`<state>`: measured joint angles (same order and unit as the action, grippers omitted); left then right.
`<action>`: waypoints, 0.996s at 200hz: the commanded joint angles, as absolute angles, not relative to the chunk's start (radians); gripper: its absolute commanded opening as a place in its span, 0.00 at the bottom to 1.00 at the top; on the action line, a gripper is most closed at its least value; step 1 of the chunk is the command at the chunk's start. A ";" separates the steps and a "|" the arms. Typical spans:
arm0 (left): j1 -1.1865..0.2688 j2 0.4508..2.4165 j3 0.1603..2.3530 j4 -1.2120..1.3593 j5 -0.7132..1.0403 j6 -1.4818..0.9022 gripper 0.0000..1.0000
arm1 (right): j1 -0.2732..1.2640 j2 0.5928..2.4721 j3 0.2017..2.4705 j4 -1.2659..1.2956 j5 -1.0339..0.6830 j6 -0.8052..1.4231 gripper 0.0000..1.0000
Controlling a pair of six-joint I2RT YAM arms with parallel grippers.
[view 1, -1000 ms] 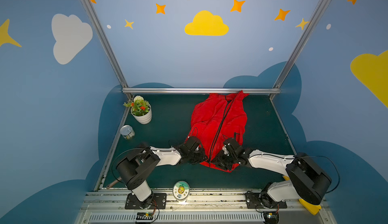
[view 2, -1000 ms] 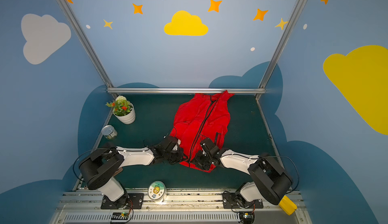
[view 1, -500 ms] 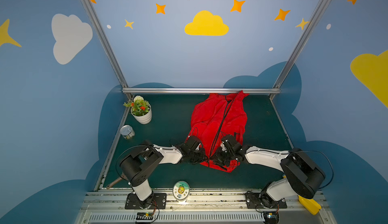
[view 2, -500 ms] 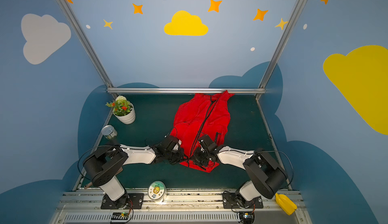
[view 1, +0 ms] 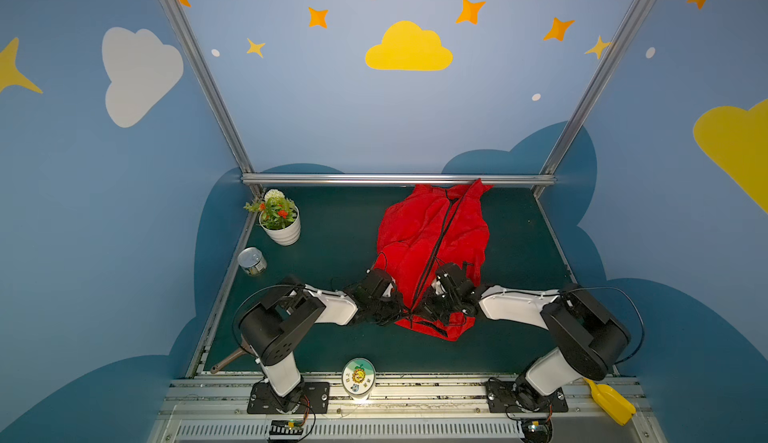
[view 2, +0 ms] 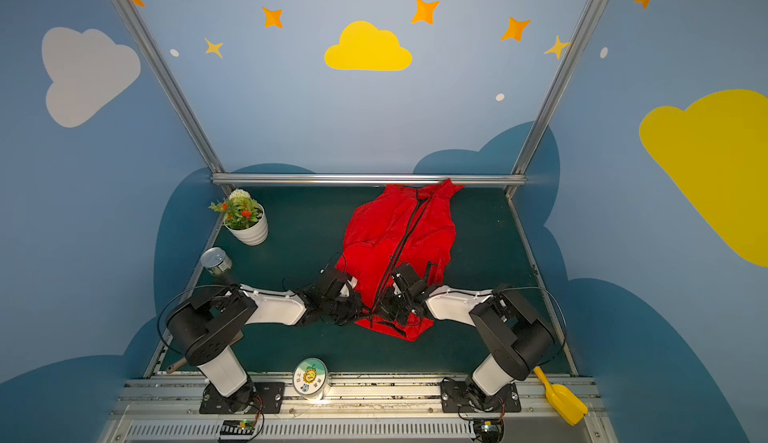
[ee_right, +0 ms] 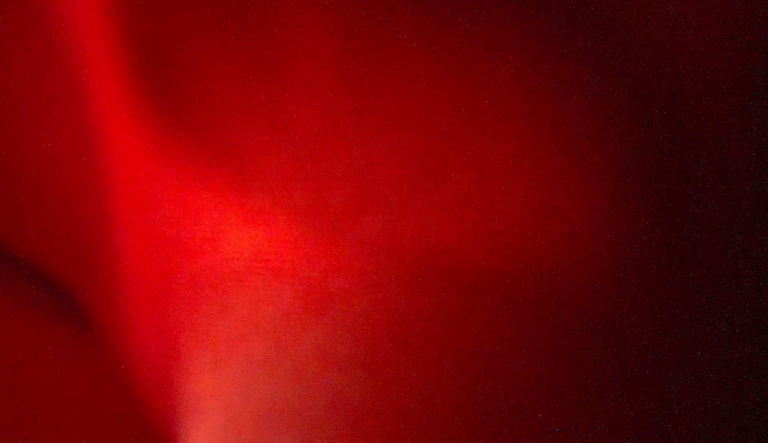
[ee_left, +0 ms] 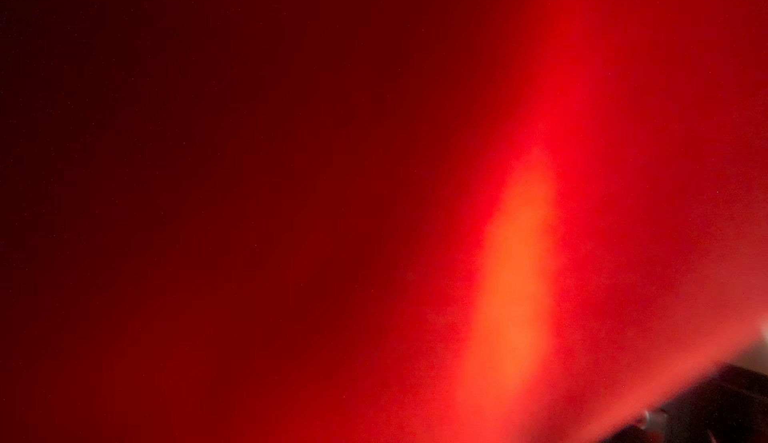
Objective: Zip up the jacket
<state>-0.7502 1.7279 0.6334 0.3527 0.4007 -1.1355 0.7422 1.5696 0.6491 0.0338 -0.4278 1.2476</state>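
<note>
The red jacket (view 1: 419, 229) (view 2: 390, 229) lies flat on the dark green table, collar at the back rail. Its black zipper (view 1: 440, 233) runs down the middle toward the near hem. My left gripper (view 1: 392, 310) (view 2: 353, 310) sits at the hem just left of the zipper's bottom end. My right gripper (view 1: 424, 306) (view 2: 384, 306) sits just right of it. Both are shut and buried in the fabric, their fingertips hidden. Blurred red jacket cloth (ee_left: 374, 171) (ee_right: 374, 171) fills both wrist views.
At the back left stands a white flower pot (view 1: 282, 227), with a tin can (view 1: 252, 261) nearer on the left edge. A round lidded tin (view 1: 358, 376) rests at the front edge. A yellow scoop (view 1: 609, 401) lies front right, and a brown handle (view 1: 226, 362) front left.
The right gripper has closed at the jacket's hem, and the right arm's elbow has shifted a little. The left arm and the jacket have hardly moved.
</note>
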 commanded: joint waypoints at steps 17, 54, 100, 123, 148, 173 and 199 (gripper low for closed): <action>-0.744 1.684 0.645 0.253 0.394 -1.123 0.03 | 0.718 1.394 0.667 -0.211 -0.329 1.154 0.00; -0.713 1.596 0.688 0.186 0.384 -1.096 0.03 | 0.585 1.174 0.738 -0.477 -0.313 1.017 0.00; -0.655 1.545 0.809 0.108 0.446 -1.065 0.03 | 0.470 1.090 0.932 -0.614 -0.457 0.908 0.00; -0.653 1.515 0.875 0.058 0.431 -1.042 0.03 | 0.478 1.152 1.034 -0.564 -0.575 0.919 0.00; -0.656 1.491 0.915 0.048 0.424 -1.042 0.03 | 0.499 1.218 1.083 -0.481 -0.631 0.948 0.00; -0.663 1.479 0.935 0.037 0.408 -1.040 0.03 | 0.536 1.269 1.048 -0.332 -0.663 1.024 0.00; -0.671 1.476 0.932 0.059 0.402 -1.057 0.03 | 0.592 1.292 1.036 -0.337 -0.630 1.016 0.00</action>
<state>-0.6624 1.4857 0.9180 0.0685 0.4103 -1.0618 0.5522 1.2846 1.0550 -0.3897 -0.6239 0.9993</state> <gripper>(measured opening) 0.049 0.047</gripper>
